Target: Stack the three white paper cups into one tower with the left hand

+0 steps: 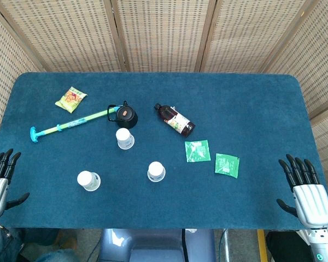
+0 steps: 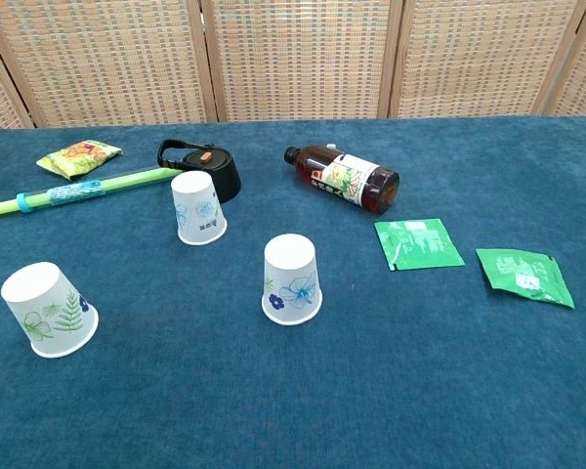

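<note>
Standing upside down and well apart on the blue table [image 1: 251,109], the three white paper cups wait unstacked: the fern-printed cup [image 2: 49,309] nearest and furthest left, the blue-flower cup [image 2: 292,278] near the middle, and the far cup [image 2: 198,207] beyond them, just in front of the black lid [image 2: 207,166]. Their rims are down, so each presents a closed base on top, which suits lowering one over another into a tower.

The left hand [image 1: 0,180] hovers above the table at the near left edge with fingers spread and nothing in it, closest to the fern-printed cup, which is likely the easiest first pick. The right hand [image 1: 306,194] hovers at the near right edge, fingers apart and empty, kept clear since the task is not its own.

A brown bottle [image 2: 342,179] lying on its side, two green sachets [image 2: 418,242], a snack packet [image 2: 76,156] and a green-and-blue stick [image 2: 73,190] sit beyond or beside the cups.
</note>
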Controlling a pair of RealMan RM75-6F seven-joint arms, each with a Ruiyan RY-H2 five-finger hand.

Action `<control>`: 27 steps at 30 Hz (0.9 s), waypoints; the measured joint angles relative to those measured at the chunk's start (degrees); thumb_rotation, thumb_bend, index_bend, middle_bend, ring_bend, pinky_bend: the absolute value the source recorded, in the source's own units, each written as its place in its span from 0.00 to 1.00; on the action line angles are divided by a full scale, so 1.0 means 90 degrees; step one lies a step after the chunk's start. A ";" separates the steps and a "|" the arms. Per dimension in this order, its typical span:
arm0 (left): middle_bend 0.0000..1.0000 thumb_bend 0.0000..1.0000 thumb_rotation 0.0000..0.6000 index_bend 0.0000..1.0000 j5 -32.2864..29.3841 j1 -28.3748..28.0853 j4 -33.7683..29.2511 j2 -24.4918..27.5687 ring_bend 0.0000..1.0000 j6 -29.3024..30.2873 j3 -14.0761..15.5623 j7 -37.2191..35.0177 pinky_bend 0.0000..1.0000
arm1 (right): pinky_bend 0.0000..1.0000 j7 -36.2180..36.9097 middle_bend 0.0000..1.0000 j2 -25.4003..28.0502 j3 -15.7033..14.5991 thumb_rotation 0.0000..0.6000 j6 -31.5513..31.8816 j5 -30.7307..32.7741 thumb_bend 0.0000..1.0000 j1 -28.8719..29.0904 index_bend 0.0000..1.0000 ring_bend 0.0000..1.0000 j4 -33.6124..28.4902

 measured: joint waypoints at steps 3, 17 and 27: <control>0.00 0.00 1.00 0.00 -0.0051 -0.0022 -0.0059 0.0037 0.00 -0.0103 0.0005 0.0064 0.00 | 0.00 0.0010 0.00 0.0005 0.0005 1.00 0.0016 0.0006 0.00 -0.0007 0.00 0.00 0.0001; 0.00 0.00 1.00 0.06 0.0621 -0.1144 0.1578 -0.0517 0.02 -0.1687 0.0062 -0.1515 0.13 | 0.00 -0.0001 0.00 0.0027 0.0049 1.00 -0.0068 0.0176 0.00 0.0010 0.00 0.00 -0.0035; 0.06 0.00 1.00 0.20 0.1791 -0.2150 0.3036 -0.1363 0.12 -0.2221 0.0359 -0.2628 0.22 | 0.00 -0.0023 0.00 0.0006 0.0091 1.00 -0.0171 0.0326 0.00 0.0054 0.00 0.00 -0.0015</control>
